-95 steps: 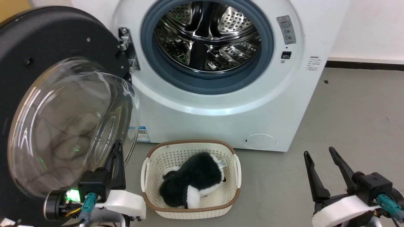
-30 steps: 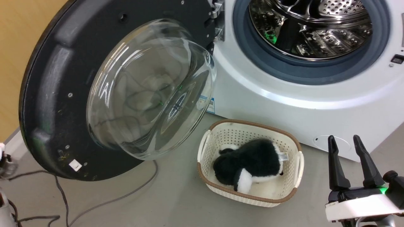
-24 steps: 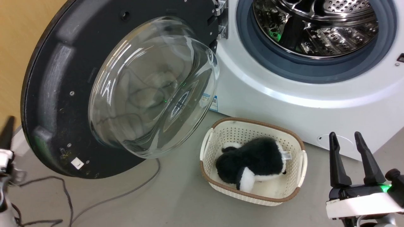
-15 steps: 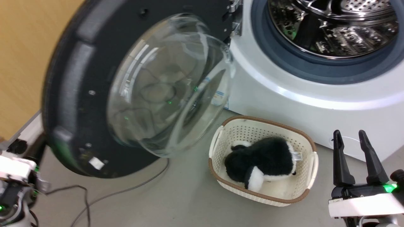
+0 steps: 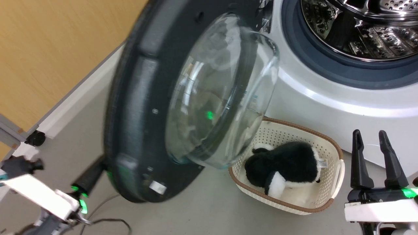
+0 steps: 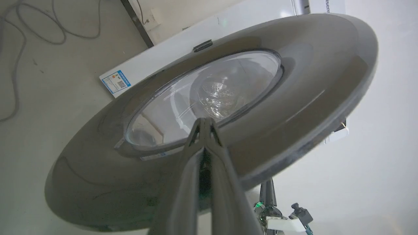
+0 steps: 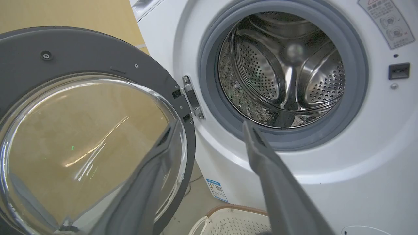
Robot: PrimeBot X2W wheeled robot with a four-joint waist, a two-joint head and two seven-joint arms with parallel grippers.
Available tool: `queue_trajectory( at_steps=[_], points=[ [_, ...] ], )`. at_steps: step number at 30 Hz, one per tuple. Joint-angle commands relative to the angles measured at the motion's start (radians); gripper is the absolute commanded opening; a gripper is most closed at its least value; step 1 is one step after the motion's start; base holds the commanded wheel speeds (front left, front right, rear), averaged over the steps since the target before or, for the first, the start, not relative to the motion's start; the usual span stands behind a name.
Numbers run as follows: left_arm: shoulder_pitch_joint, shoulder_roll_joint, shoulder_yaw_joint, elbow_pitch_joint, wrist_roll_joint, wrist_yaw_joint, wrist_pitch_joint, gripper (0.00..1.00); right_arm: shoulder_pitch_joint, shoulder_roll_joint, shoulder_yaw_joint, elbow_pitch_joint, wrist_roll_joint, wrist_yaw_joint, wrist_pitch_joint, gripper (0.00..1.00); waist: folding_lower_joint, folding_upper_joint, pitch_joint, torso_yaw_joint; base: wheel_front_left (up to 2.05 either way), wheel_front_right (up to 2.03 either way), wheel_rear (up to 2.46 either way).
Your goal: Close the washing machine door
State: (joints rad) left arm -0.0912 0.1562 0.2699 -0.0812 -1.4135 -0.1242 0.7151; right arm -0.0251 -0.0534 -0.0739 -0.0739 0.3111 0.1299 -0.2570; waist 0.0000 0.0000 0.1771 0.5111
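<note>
The washing machine door (image 5: 140, 107), black-rimmed with a bulging glass bowl (image 5: 222, 94), stands about half open, hinged at the left of the washing machine (image 5: 326, 98). The steel drum (image 5: 359, 32) is uncovered. My left gripper (image 5: 99, 163) is at the door's lower outer edge. In the left wrist view its fingers are shut together, with my left gripper (image 6: 204, 120) tip-first against the door's outer face (image 6: 294, 98). My right gripper (image 5: 370, 135) stands open at the lower right, holding nothing. The right wrist view looks past my right gripper (image 7: 210, 127) at the door (image 7: 81, 65) and drum (image 7: 281, 75).
A cream perforated basket (image 5: 287, 137) holding a black-and-white plush toy (image 5: 287, 168) sits on the floor right under the door's swing. A wood-coloured wall (image 5: 49, 49) runs along the left, with a caster wheel (image 5: 34, 138) at its foot. A cable (image 5: 107, 222) lies on the floor.
The door has swung from wide open toward the machine. My left gripper has come in behind its lower edge. The head view has shifted too; the right gripper stays open.
</note>
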Motion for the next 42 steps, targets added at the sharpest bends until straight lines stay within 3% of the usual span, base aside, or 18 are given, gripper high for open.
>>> queue_trajectory(
  at_steps=[1, 8, 18, 29, 42],
  points=[
    [0.021, -0.008, -0.029, -0.03, -0.007, -0.006, 0.008, 0.0, -0.018, 0.003, -0.003, -0.003, 0.005, 0.001, -0.005, 1.0, 0.0, 0.0, 0.001, 0.0, 0.0, 0.0, 0.0],
    [0.049, -0.008, -0.194, -0.155, -0.014, -0.006, 0.019, 0.0, -0.034, 0.003, 0.009, -0.001, 0.002, 0.001, -0.005, 1.0, 0.0, 0.0, 0.002, -0.028, 0.0, 0.0, 0.0],
    [0.022, 0.013, -0.4, -0.222, -0.013, -0.006, -0.003, 0.0, -0.054, 0.003, 0.007, -0.003, 0.003, 0.001, -0.005, 1.0, 0.0, 0.0, 0.02, -0.153, 0.0, 0.0, 0.0],
    [-0.066, -0.014, -0.54, -0.16, -0.005, -0.006, -0.166, 0.0, -0.078, 0.003, 0.009, -0.006, 0.009, 0.001, -0.005, 1.0, 0.0, 0.0, 0.041, -0.345, 0.0, 0.0, 0.0],
    [-0.236, -0.024, -0.677, 0.026, 0.024, -0.006, -0.415, 0.0, -0.108, 0.003, 0.02, -0.011, 0.028, 0.001, -0.005, 1.0, 0.0, 0.0, 0.086, -0.542, 0.0, 0.0, 0.0]
  ],
)
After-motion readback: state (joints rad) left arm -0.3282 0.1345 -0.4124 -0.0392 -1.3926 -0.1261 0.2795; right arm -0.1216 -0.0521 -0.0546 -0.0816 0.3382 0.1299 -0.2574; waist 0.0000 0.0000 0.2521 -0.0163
